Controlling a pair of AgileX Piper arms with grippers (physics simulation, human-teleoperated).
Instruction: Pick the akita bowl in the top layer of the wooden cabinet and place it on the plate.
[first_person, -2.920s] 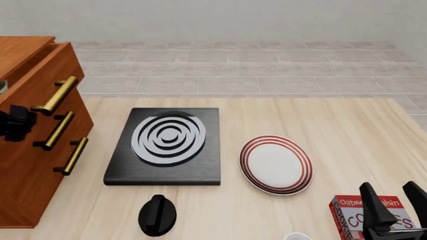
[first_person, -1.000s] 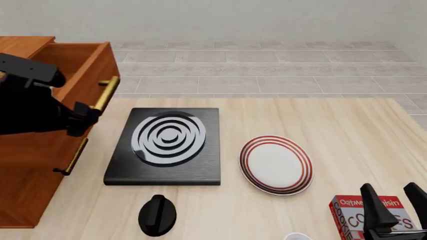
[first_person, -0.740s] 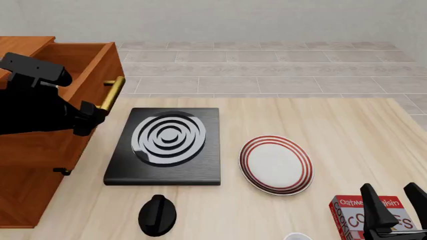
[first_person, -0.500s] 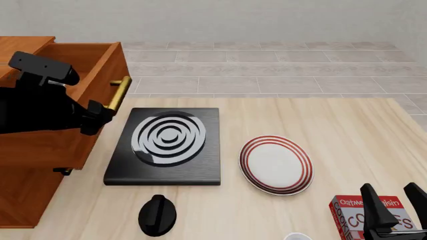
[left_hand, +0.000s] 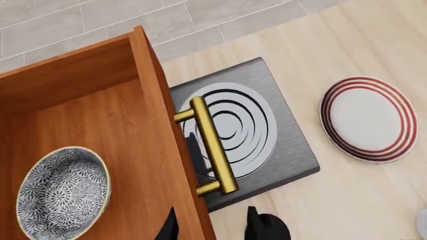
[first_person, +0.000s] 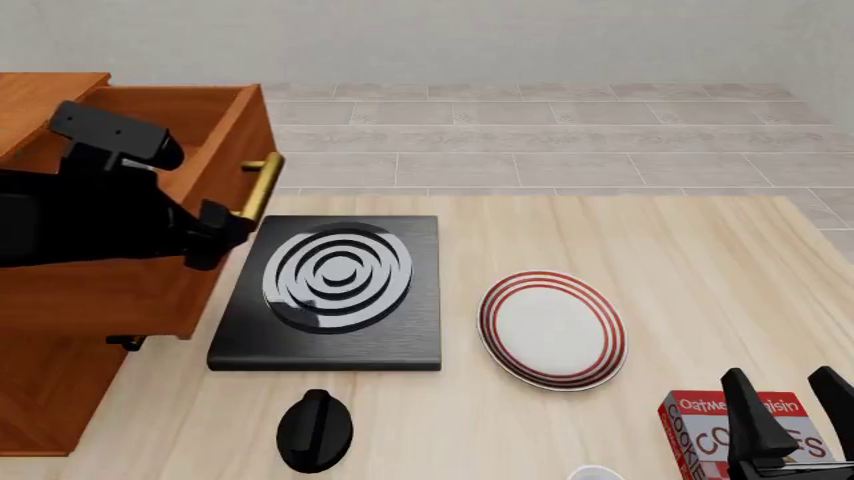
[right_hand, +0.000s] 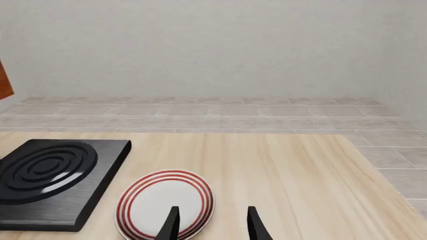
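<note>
The akita bowl (left_hand: 63, 192), speckled dark blue on white, lies inside the pulled-out top layer (left_hand: 87, 125) of the wooden cabinet (first_person: 54, 380). In the front view my left arm hides the bowl. My left gripper (left_hand: 210, 230) is open and sits over the drawer's front panel, by the end of its brass handle (left_hand: 212, 145), one finger on each side. The plate (first_person: 553, 328), white with red rings, lies on the table right of the stove. My right gripper (first_person: 790, 405) hangs open over the near right corner, holding nothing.
A black stove slab (first_person: 334, 290) with silver rings lies between cabinet and plate, and the open drawer overhangs its left edge. A black knob-shaped object (first_person: 316, 430) stands in front of the stove. A red cookie box (first_person: 727, 430) lies under the right gripper.
The top drawer has slid further out to the right, its handle now over the stove's left edge, and my left arm has moved with it. The right arm has not moved.
</note>
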